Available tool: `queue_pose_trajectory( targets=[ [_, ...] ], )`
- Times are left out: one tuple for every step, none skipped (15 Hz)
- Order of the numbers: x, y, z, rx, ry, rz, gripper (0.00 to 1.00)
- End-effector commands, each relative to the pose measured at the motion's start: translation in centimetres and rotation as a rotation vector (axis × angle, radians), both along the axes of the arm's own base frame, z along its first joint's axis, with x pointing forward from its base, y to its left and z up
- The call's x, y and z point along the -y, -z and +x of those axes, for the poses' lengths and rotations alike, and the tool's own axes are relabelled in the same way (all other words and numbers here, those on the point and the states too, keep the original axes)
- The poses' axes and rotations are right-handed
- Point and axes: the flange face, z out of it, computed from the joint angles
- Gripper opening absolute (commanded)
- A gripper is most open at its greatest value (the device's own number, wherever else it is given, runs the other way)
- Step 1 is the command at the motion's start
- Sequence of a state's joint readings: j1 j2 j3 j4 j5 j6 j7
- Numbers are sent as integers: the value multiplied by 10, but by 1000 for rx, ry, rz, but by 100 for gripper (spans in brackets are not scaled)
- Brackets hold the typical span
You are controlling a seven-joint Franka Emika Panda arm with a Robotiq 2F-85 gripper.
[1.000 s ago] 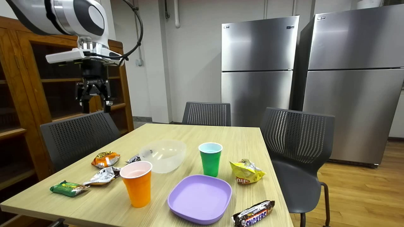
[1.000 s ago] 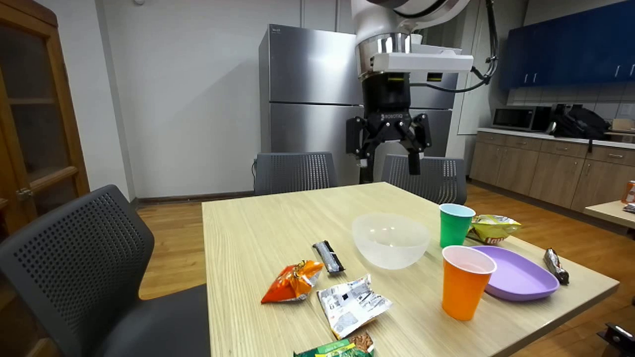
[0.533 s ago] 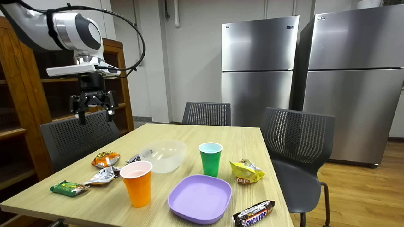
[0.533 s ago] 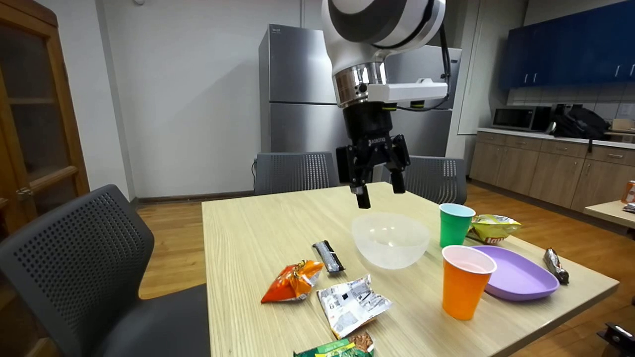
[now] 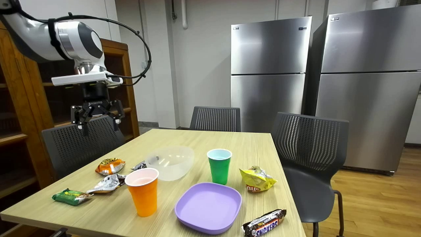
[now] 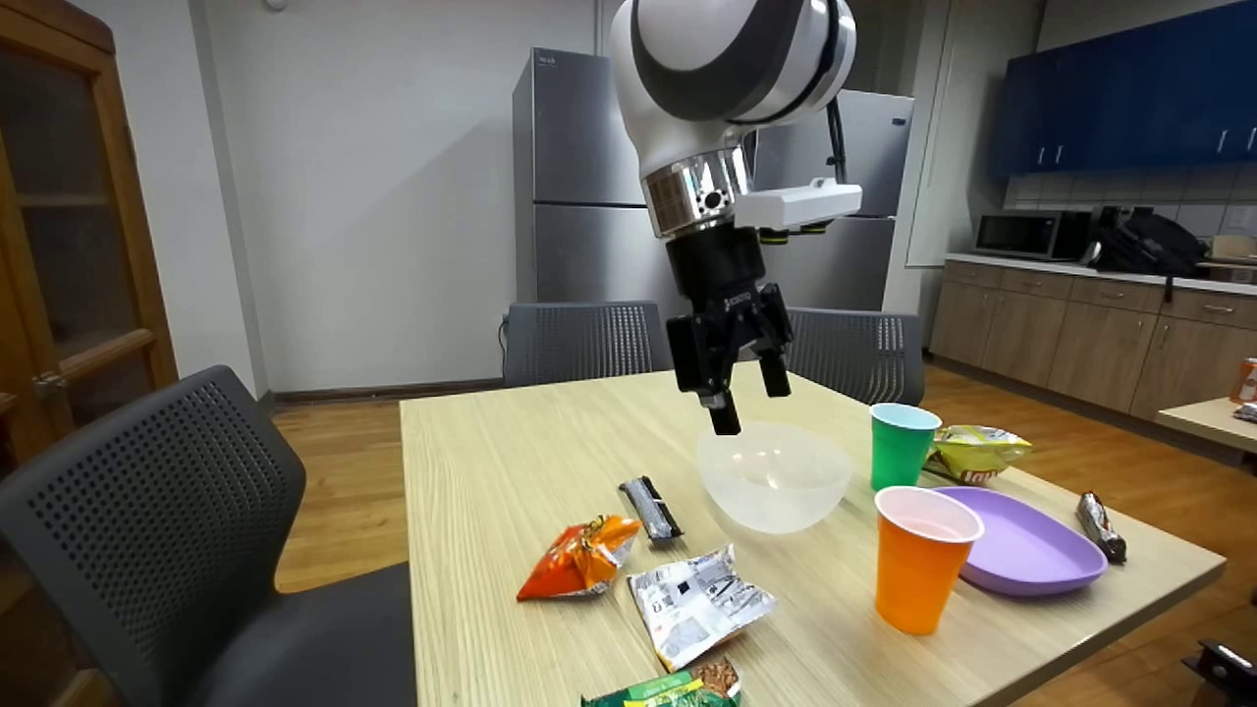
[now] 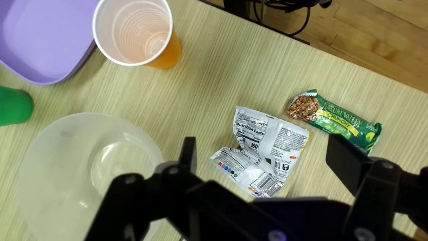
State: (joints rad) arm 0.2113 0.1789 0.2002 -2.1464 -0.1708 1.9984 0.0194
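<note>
Silver, black-printed bag (image 7: 267, 152), black pincer (image 6: 750, 398).

The silver packet (image 7: 264, 150) looks like glossy, crinkled foil; the bowl (image 6: 776, 491), frosted plastic; the plate (image 5: 209, 205), smooth matt plastic; the orange cup (image 5: 144, 199), shiny plastic. The counter (image 6: 530, 442) has matt wood grain.

We see our arm (image 5: 67, 41), white with dark grey panels, slope in from the upper left in an exterior view, then bend and drop into the silver-banded wrist (image 5: 86, 68). Below it our black gripper (image 5: 100, 128) hangs almost upright, fingertips (image 5: 85, 130) lowest. In an exterior view we catch it aslant, with one fingertip (image 6: 725, 420) lower than its partner. In the wrist view we have two dark fingers (image 7: 189, 152) facing each other well apart, one near the middle, its mate to the right, jaws spread wide.
</note>
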Motion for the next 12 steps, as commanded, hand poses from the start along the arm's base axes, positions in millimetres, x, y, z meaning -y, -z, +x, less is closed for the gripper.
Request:
queue_pose_trajectory(
  targets=[
    [0,-1,0,0,-1,0,100],
    [0,-1,1,0,-1,1,100],
    [-1,-3,1,22,-30,-1,100],
    [-4,-5,1,61,-92,-5,100],
    [-5,-6,2,89,-136,-7,100],
    [-7,-3,4,116,-187,-2,100],
    [-8,-1,6,136,-232,1,100],
    [-10,3,7,156,-280,6,100],
    [-11,8,8,169,-328,14,100],
    [-13,12,9,185,-377,22,100],
    [-16,17,9,199,-426,35,100],
    [-18,21,9,210,-473,49,100]
  ],
)
